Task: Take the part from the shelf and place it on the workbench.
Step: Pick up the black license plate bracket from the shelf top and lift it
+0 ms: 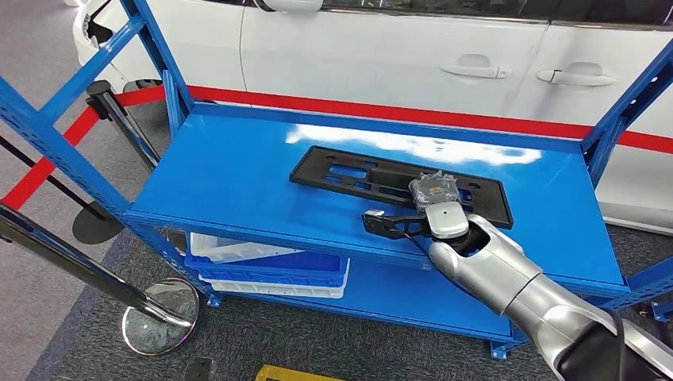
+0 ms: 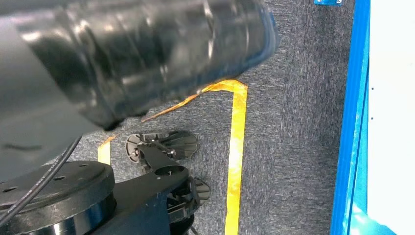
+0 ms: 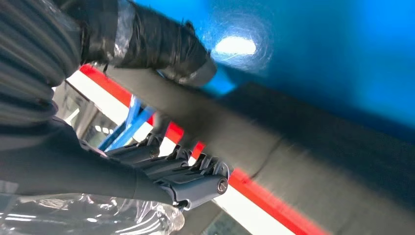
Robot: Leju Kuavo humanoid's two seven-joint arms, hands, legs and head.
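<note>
Blue steel shelving [image 1: 238,171] stands before a white car [image 1: 413,55], and on its top shelf, around the middle, lies one long black slotted part [image 1: 349,176]. One right hand [image 1: 435,193] rests over the part's near right end; in the right wrist view a thumb lies on top and dark fingers [image 3: 195,174] curl under its edge, seemingly pinching it. Held so far off-centre, the long part could likely swing, slip, or catch an upright when lifted. One left hand [image 2: 147,54] hangs over grey carpet, its fingers' state impossible to tell. Three stacked trays [image 1: 270,270] sit on the lower shelf.
</note>
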